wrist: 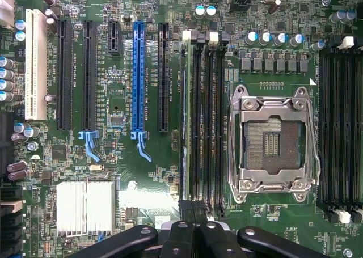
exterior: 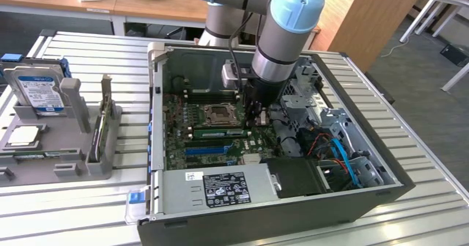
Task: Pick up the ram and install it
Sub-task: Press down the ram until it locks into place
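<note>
Beside CPU socket [wrist: 276,143], ram [wrist: 184,116] slotted, jaws above.

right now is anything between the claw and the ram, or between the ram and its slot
Nothing visible stands in the way. The ram already stands edge-on in the memory slot farthest from the CPU socket, so nothing lies between it and the slot. The shut claw sits over one end of that slot bank with no cable or card between.
</note>
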Action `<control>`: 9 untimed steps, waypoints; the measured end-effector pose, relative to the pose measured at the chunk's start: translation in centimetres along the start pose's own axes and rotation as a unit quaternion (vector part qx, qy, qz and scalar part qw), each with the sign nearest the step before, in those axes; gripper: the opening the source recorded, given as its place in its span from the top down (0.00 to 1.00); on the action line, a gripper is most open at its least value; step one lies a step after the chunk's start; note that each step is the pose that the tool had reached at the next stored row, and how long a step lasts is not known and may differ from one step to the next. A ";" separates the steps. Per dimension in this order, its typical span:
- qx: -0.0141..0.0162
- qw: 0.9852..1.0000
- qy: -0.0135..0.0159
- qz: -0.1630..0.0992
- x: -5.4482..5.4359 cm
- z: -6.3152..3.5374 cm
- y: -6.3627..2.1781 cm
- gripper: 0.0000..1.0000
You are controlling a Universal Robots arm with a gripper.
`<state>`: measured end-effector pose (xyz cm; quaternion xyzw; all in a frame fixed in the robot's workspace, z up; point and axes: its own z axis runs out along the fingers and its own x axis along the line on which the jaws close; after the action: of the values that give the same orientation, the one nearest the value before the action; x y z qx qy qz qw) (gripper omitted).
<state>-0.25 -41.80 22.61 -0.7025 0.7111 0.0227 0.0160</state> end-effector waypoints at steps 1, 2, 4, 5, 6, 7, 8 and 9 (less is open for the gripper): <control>0.000 1.000 0.000 0.000 0.0 0.00 0.00 0.89; 0.000 1.000 0.000 0.000 0.0 0.01 0.00 0.89; 0.000 1.000 0.000 0.000 0.0 0.04 0.00 0.89; 0.000 1.000 0.000 0.000 0.0 0.06 0.00 0.89; 0.000 1.000 0.000 0.000 0.0 0.07 0.00 0.89; 0.000 1.000 0.000 0.000 0.0 0.09 0.00 0.89; 0.000 1.000 0.000 0.000 0.0 0.10 0.00 0.89; 0.000 1.000 0.000 0.000 0.0 0.11 0.00 0.89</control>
<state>-0.24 -41.81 22.50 -0.7025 0.7111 0.0226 0.0159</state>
